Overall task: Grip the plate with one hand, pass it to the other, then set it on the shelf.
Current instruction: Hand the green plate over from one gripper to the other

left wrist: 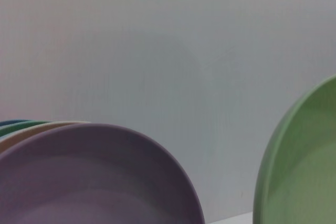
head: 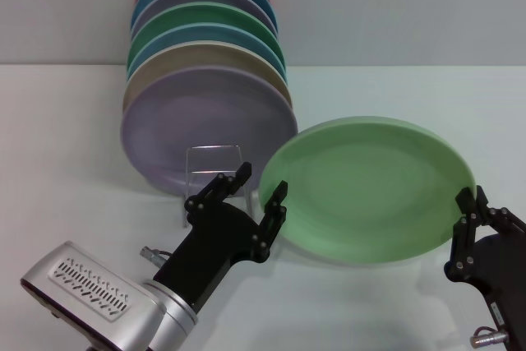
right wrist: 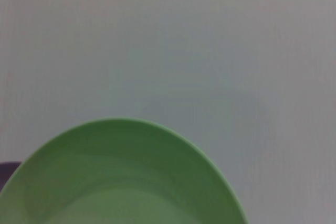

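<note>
The light mint-green plate (head: 370, 191) hangs tilted above the table, right of the rack. My right gripper (head: 472, 200) is shut on its right rim. My left gripper (head: 263, 181) is open at the plate's left rim, with one finger (head: 278, 196) in front of the edge and the other toward the rack. I cannot tell whether it touches the plate. The shelf, a silver wire rack (head: 215, 156), stands behind the left gripper. The plate also shows in the left wrist view (left wrist: 299, 171) and the right wrist view (right wrist: 121, 177).
Several coloured plates lean in a row on the rack, with a lavender plate (head: 205, 121) in front, also in the left wrist view (left wrist: 94, 182). An emerald-green plate (head: 205, 18) stands farther back. The white table (head: 386, 310) extends in front.
</note>
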Robot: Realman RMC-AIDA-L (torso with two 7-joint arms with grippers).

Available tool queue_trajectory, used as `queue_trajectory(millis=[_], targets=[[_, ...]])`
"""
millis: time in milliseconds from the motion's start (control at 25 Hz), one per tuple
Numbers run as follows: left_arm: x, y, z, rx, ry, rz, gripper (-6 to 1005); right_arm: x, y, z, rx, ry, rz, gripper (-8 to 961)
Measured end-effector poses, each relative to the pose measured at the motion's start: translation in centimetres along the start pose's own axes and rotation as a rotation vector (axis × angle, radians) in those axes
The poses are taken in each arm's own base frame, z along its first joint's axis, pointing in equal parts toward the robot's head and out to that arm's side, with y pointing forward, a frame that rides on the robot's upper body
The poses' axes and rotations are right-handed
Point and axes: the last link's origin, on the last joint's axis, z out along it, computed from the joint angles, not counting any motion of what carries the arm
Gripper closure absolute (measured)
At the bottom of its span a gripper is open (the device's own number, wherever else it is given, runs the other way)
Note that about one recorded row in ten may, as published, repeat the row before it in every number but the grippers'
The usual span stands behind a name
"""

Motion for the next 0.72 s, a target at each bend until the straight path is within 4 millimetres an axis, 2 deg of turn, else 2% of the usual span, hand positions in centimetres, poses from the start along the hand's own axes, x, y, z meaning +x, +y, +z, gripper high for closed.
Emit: queue_trajectory(millis=[320, 520, 720], targets=[[0.1, 0.13, 0.03, -0.004, 0.003, 0.02, 547, -0.02, 0.05, -0.06, 0.002, 0.001, 0.004, 934], [0.13, 0.16, 0.04, -0.004, 0.004, 0.023, 732, -0.04, 0.07, -0.05, 0.003, 0.0, 0.004, 934], [0.16, 0.17, 0.12, -0.004, 0.005, 0.023, 749, -0.06, 0.08, 0.02, 0.001, -0.002, 0.004, 933]])
